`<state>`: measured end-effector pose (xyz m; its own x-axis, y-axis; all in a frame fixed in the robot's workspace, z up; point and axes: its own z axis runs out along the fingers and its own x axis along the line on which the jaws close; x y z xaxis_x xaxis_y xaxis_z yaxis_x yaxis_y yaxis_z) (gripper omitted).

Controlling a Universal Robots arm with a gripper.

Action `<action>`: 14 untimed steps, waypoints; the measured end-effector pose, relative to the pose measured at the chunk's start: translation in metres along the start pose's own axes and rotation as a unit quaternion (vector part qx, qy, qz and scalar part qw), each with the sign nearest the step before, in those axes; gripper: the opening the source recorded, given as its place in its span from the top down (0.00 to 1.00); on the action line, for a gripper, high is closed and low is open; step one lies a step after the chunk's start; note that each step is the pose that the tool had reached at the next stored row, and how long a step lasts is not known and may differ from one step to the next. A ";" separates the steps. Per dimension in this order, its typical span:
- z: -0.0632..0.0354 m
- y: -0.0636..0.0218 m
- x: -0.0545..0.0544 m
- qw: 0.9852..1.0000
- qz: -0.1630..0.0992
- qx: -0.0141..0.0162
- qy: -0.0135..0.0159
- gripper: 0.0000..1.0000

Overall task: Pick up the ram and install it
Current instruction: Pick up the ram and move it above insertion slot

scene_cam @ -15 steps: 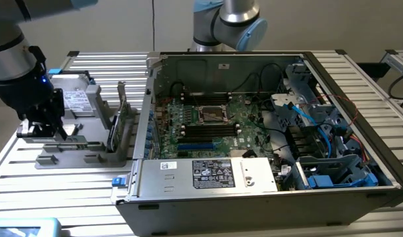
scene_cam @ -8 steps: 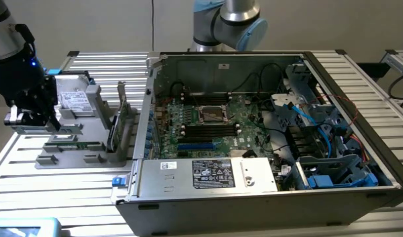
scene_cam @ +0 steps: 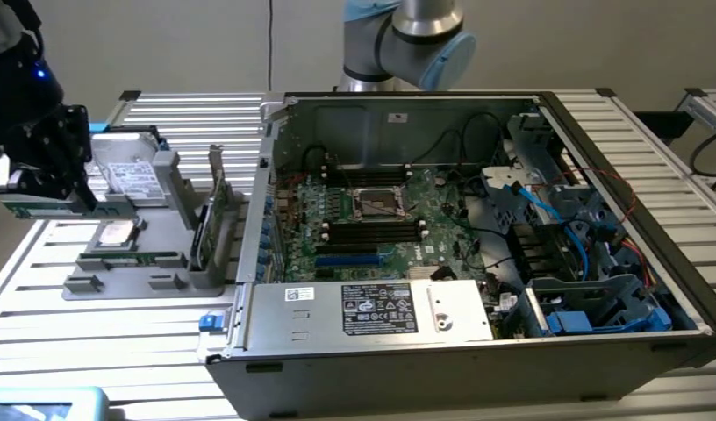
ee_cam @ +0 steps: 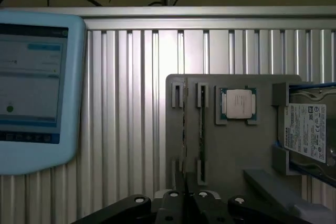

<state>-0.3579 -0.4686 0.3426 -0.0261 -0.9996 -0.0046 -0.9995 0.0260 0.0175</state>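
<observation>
Exterior view: black two-fingered claw point(scene_cam: 52, 200) at that view's left, closed on the ram point(scene_cam: 31, 210), a long thin green circuit-board stick held level. Hangs well above the grey moulded holder point(scene_cam: 159, 281) on the slatted aluminium desk point(scene_cam: 101, 351), just beside the boxy silver hard drive point(scene_cam: 130, 175) and well apart from the open black computer case point(scene_cam: 334, 368). Fully clear of the holder's slot.

Wrist view: claw point(ee_cam: 185, 203) pinching the ram point(ee_cam: 184, 129) edge-on, in line with one narrow slot of the holder point(ee_cam: 231, 150). Square silver processor point(ee_cam: 237, 103) lying near, hard drive point(ee_cam: 307, 129) beyond it.

Likely trouble: a pinch on so thin an edge, so possibly a tilt or slip of the stick under any knock. Could strike the case's tall side wall if carried across too low. At the black memory slots point(scene_cam: 370, 232) on the green motherboard point(scene_cam: 440, 210), risks a jam or a bent board from a small skew or a reversed notch. Loose blue cables point(scene_cam: 546, 206) close by, too.
</observation>
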 end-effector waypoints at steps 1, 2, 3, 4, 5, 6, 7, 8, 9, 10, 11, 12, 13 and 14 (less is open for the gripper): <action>-0.0045 -0.0033 0.000 1.000 0.000 0.000 0.000 0.87; -0.0091 -0.0070 0.001 1.000 0.000 0.000 0.000 0.87; -0.0137 -0.0108 0.001 1.000 0.000 0.000 0.000 0.87; -0.0184 -0.0145 0.002 1.000 0.000 0.000 0.000 0.87; -0.0229 -0.0182 0.002 1.000 0.000 -0.001 0.000 0.87; -0.0276 -0.0220 0.003 1.000 0.000 -0.001 0.000 0.87; -0.0322 -0.0258 0.003 1.000 0.000 -0.001 0.000 0.87; -0.0369 -0.0298 0.004 1.000 0.000 -0.001 0.000 0.87; -0.0414 -0.0336 0.004 1.000 0.000 -0.001 0.000 0.87; -0.0460 -0.0377 0.004 1.000 0.000 -0.002 0.000 0.87; -0.0501 -0.0417 0.004 1.000 0.000 -0.002 0.000 0.87; -0.0540 -0.0458 0.004 1.000 0.000 -0.003 0.000 0.87; -0.0578 -0.0497 0.004 1.000 0.000 -0.003 0.000 0.87; -0.0615 -0.0536 0.004 1.000 0.000 -0.004 0.000 0.87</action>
<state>-0.3033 -0.4745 0.4032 -0.0260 -0.9997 -0.0045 -0.9994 0.0259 0.0250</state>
